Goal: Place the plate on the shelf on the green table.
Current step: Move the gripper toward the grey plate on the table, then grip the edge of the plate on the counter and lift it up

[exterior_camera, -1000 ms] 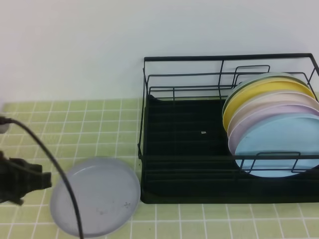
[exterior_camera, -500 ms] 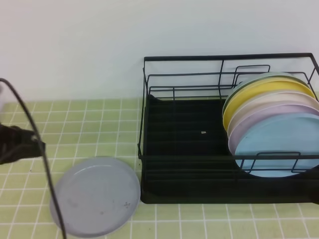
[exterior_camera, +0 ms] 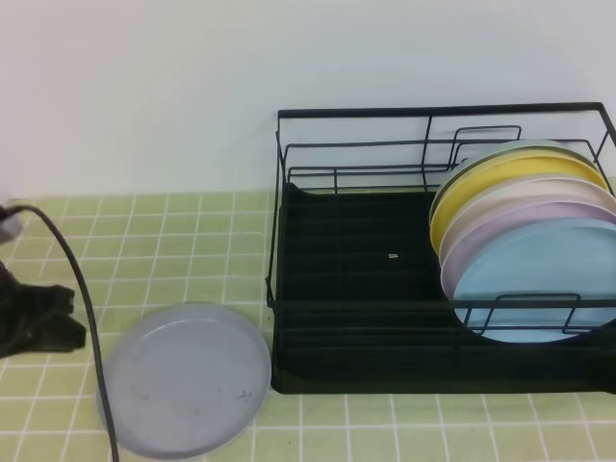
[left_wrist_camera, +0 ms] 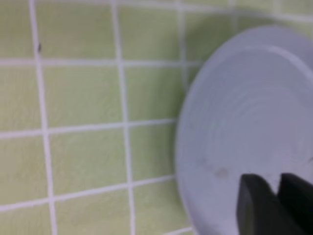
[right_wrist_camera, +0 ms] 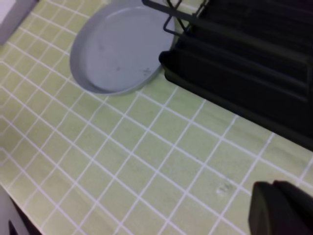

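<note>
A: Tiles filled the lower half of the high view, the green table [exterior_camera: 173, 231], and the shelf [exterior_camera: 423, 250] stood on it across the centre and right, other plates stacked on edge at its right end, its left half bare.

B: And the plate [exterior_camera: 183, 380]?

A: It lay flat at the lower left, just beside the shelf's near left corner, nothing gripping it. It looked stiff, light and glossy, so probably slippery; the raised rim was the only hold, likely the left edge nearest the arm.

B: Fingers?

A: The left gripper [left_wrist_camera: 279, 198] hung over the plate at the lower right of its wrist view, tips a narrow slit apart, holding nothing. The right gripper [right_wrist_camera: 279, 208] sat closed and empty at the lower right of its view, well apart from the plate.
</note>
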Robot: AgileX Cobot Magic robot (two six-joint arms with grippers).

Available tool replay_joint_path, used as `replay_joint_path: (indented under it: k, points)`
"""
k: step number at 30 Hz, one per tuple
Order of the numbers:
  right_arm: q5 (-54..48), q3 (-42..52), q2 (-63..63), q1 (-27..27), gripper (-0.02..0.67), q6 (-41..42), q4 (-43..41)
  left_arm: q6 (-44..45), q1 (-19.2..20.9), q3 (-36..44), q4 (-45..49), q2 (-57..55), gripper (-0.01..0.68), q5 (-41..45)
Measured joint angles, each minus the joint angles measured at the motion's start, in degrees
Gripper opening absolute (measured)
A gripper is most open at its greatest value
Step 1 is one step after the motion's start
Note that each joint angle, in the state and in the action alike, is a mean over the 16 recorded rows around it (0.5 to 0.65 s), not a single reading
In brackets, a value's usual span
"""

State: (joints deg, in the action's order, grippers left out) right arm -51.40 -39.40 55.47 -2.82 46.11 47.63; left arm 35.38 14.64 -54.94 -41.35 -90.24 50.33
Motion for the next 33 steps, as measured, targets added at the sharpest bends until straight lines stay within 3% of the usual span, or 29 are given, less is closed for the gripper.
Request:
replay_joint_path:
  k: [10,17,23,33]
  points:
    - [-1.36,0.00,0.07,-0.01,-0.002,0.14,0.96,-1.08,-0.08,-0.03,-1.27,-8.24,0.271,-1.90]
    - [-1.89,0.00,0.07,-0.01,-0.002,0.25,1.11,0.46,-0.98,-0.08,-4.06,-12.96,0.304,-2.88]
    - [-2.30,0.00,0.07,-0.01,-0.002,0.23,1.16,1.94,-2.99,-0.30,-5.15,-15.57,0.281,-4.10]
    - [-3.39,0.00,0.07,-0.01,-0.002,0.16,1.16,2.02,-5.58,-2.92,-3.30,-17.19,0.111,-3.94]
